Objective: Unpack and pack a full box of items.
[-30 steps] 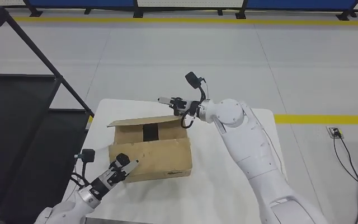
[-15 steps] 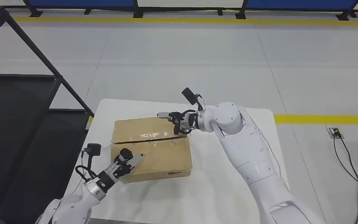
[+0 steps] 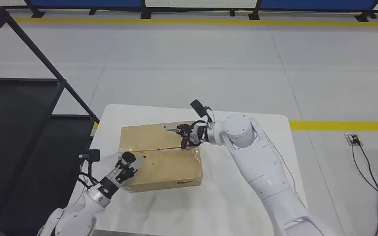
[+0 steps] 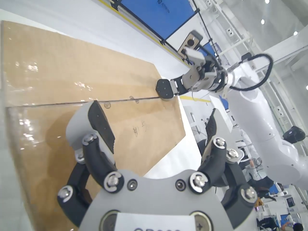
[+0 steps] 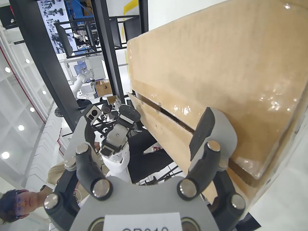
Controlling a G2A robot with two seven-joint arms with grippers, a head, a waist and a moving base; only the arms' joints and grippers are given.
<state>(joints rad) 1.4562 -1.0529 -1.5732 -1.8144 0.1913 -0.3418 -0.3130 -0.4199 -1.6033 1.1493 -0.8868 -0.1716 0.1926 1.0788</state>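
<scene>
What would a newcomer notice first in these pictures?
The brown box stands out, in the middle of the white table, its two top flaps shut along a seam. The right gripper, open, is at one end of the seam; the left gripper, open, is over the box's other end.

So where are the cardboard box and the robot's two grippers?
cardboard box (image 3: 147, 137): top view, far top flap.
left gripper (image 4: 154, 111): left wrist view, midway between fingertips.
right gripper (image 5: 144, 121): right wrist view, midway between fingertips.
</scene>
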